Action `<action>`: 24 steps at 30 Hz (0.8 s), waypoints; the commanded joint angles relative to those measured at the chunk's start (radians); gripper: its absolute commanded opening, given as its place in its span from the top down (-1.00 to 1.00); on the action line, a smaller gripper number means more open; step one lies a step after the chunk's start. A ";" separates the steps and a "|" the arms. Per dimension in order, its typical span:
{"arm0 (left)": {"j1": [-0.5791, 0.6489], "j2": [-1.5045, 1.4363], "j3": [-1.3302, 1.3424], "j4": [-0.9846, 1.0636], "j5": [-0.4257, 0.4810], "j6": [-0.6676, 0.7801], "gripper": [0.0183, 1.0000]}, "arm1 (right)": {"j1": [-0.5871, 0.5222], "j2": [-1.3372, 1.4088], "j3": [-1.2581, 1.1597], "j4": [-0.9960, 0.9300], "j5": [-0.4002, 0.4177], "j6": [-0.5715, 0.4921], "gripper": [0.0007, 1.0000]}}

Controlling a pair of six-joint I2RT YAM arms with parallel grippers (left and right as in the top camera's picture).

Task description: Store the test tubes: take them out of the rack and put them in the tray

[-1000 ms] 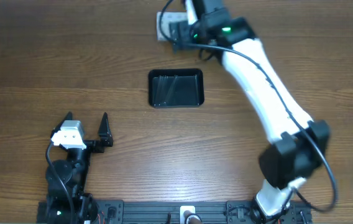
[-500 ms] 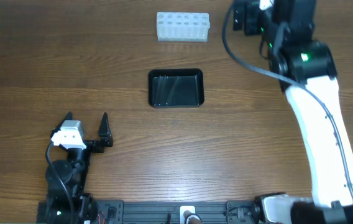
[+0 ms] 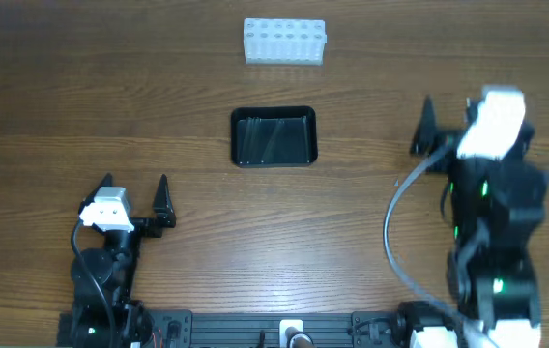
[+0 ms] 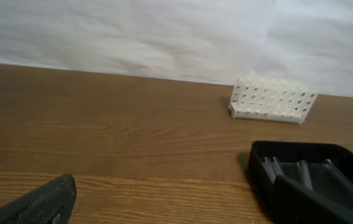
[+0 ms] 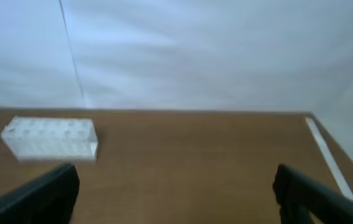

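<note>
1. The left gripper (image 3: 135,186) is held well above the brown wood-grain table (image 3: 371,242) at about 8 o'clock in the top view. Its two black fingers (image 3: 163,190) are spread wide apart with nothing between them. Its wrist view also shows the left gripper (image 4: 170,202) with a gap of bare wood between the fingers.
2. The right gripper (image 3: 448,126) is at about 3 o'clock on the table, above its black-and-white arm. In its wrist view the right gripper (image 5: 175,177) has its fingers (image 5: 46,193) set far apart and holding nothing.
3. The black rectangular plastic tray (image 3: 236,135) lies just toward 12 o'clock from the table's centre. It is at about 2 o'clock from the left gripper and 9 o'clock from the right gripper, well apart from both.
4. Clear glass test tubes (image 3: 270,138) lie side by side on the tray's floor. The left wrist view shows the test tubes (image 4: 304,174) inside the tray (image 4: 301,147), partly behind one finger.
5. The white plastic perforated rack (image 3: 284,42) stands upright at 12 o'clock from the tray, near the far table edge and apart from the tray.
6. The rack (image 4: 271,99) also appears beyond the tray in the left wrist view, and the rack (image 5: 49,138) appears in the right wrist view. I cannot tell whether any tubes stand in its holes.
7. A white backdrop (image 4: 133,31) rises behind the far table edge.
</note>
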 commanded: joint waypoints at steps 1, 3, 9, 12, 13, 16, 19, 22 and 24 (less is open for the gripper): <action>0.007 -0.005 -0.005 -0.004 0.013 0.011 -1.00 | -0.031 -0.196 -0.213 0.052 0.005 0.027 -0.99; 0.007 -0.005 -0.005 -0.004 0.013 0.011 -1.00 | -0.039 -0.272 -0.306 0.101 0.005 0.027 -0.98; 0.007 -0.005 -0.005 -0.004 0.013 0.011 -1.00 | -0.039 -0.436 -0.527 0.233 0.005 0.045 -0.98; 0.007 -0.005 -0.005 -0.004 0.013 0.011 -1.00 | -0.038 -0.513 -0.620 0.272 0.005 0.052 -0.99; 0.007 -0.005 -0.005 -0.004 0.013 0.011 -1.00 | -0.038 -0.531 -0.642 0.285 0.006 0.052 -0.98; 0.007 -0.005 -0.005 -0.004 0.013 0.011 -1.00 | -0.037 -0.587 -0.697 0.305 0.015 0.060 -0.99; 0.007 -0.005 -0.005 -0.004 0.013 0.011 -1.00 | -0.037 -0.650 -0.739 0.309 0.038 0.064 -0.98; 0.007 -0.005 -0.005 -0.004 0.013 0.011 -1.00 | -0.037 -0.677 -0.771 0.337 0.054 0.063 -0.99; 0.007 -0.005 -0.005 -0.004 0.013 0.011 -1.00 | -0.037 -0.677 -0.787 0.364 0.068 0.063 -0.99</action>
